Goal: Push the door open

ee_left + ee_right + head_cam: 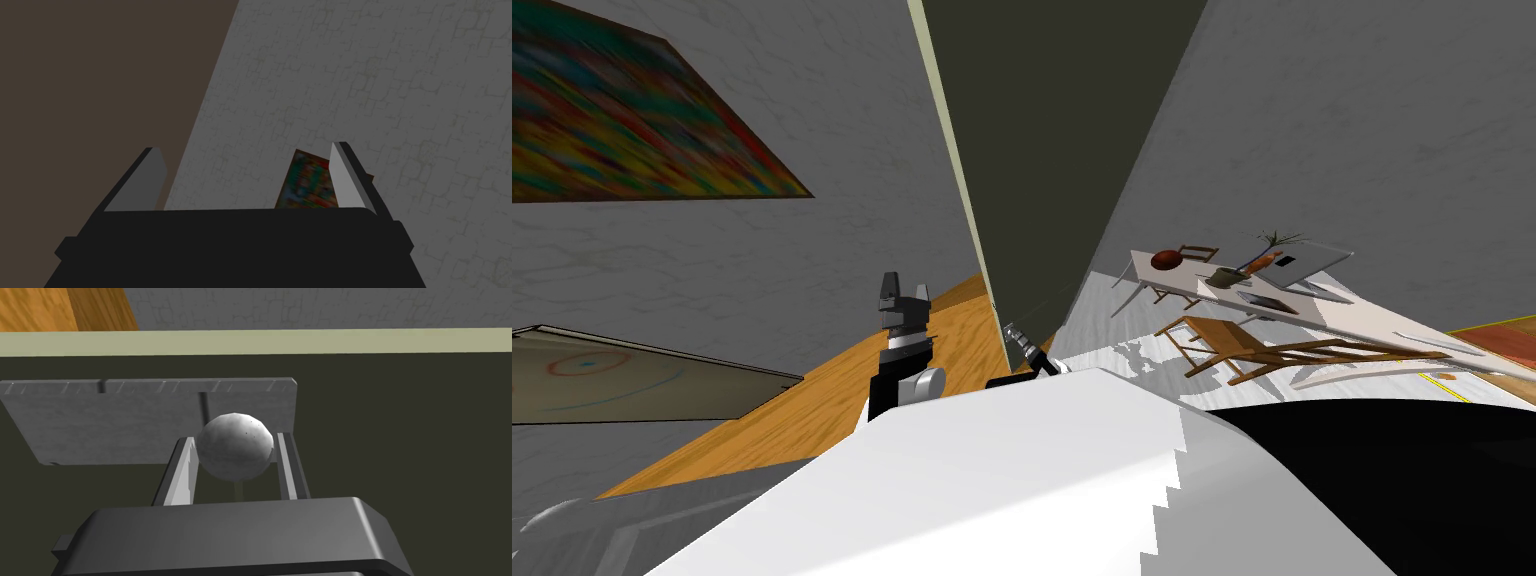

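A wood floor (812,400) and grey walls (842,250) are seen around one dark door (1042,150) (its edge is pale green). One round grey knob (235,453) is set on one grey plate (125,420) on the door. The knob is squeezed by the right gripper (236,438), which is reached forward. The left gripper (246,150) is held up beside the door, fingers apart.
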Tool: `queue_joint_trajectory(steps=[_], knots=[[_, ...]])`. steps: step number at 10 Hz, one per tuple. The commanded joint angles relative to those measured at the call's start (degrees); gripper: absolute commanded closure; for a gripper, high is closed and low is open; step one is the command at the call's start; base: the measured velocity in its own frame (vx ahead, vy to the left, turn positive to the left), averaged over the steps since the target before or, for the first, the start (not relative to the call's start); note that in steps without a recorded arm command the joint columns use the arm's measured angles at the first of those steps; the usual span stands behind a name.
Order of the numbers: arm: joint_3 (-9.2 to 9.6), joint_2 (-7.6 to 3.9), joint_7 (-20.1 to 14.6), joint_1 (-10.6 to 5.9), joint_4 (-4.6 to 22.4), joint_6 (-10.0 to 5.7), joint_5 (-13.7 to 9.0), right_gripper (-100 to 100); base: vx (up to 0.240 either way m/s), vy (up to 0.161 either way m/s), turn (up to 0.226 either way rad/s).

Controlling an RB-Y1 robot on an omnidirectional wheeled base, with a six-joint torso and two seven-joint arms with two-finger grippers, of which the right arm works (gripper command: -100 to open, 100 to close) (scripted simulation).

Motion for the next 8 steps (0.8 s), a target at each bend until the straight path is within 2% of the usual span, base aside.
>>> queue_joint_trajectory(steps=[1,4,6,7,8], knots=[[-1.65,-0.46,0.2,-0.57,0.6,-0.63,-0.5,100,0.103,0.117,-0.037],[-3.78,-0.35,0.7,-0.75,1.1,-0.68,-1.1,100,0.119,0.139,-0.057],[-5.89,-0.15,1.2,-0.93,1.5,-0.73,-1.7,100,0.143,0.138,-0.091],[-4.72,-0.58,0.7,-0.15,0.2,-0.47,-1.4,-100,-0.113,-0.002,-0.077],[-4.66,-0.58,0.7,-0.09,0.1,-0.45,-1.4,-100,-0.25,-0.063,-0.013]])
